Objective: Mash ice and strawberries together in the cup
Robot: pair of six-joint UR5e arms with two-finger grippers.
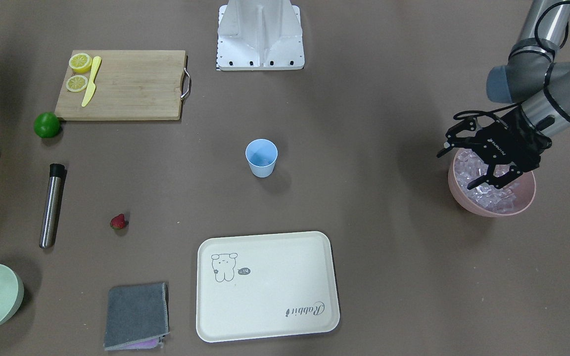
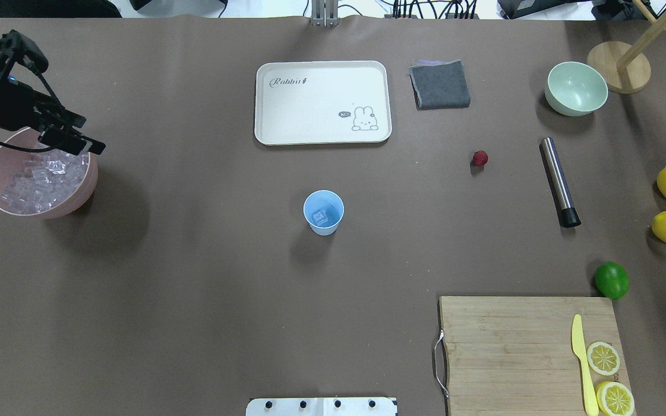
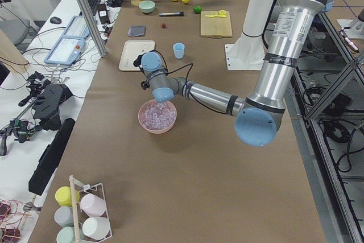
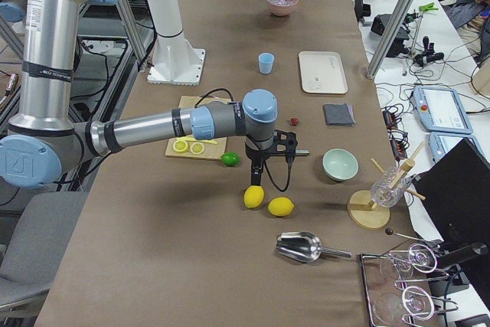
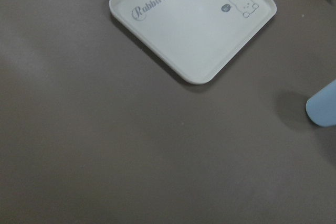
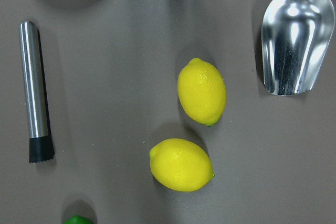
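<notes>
One cube point(image 2: 321, 217) sits in the cup point(image 2: 323, 225) mid-table, so you're on the ice-loading step. Left gripper point(image 1: 463, 170) hangs jaws apart over the table beside the pink bowl point(image 1: 468, 203). Next you'd pinch a cube and carry it over. Strawberry point(image 2: 480, 158) lies well apart from the cup. Right gripper point(image 4: 259, 170), above the lemons point(image 4: 255, 197): can't tell.
</notes>
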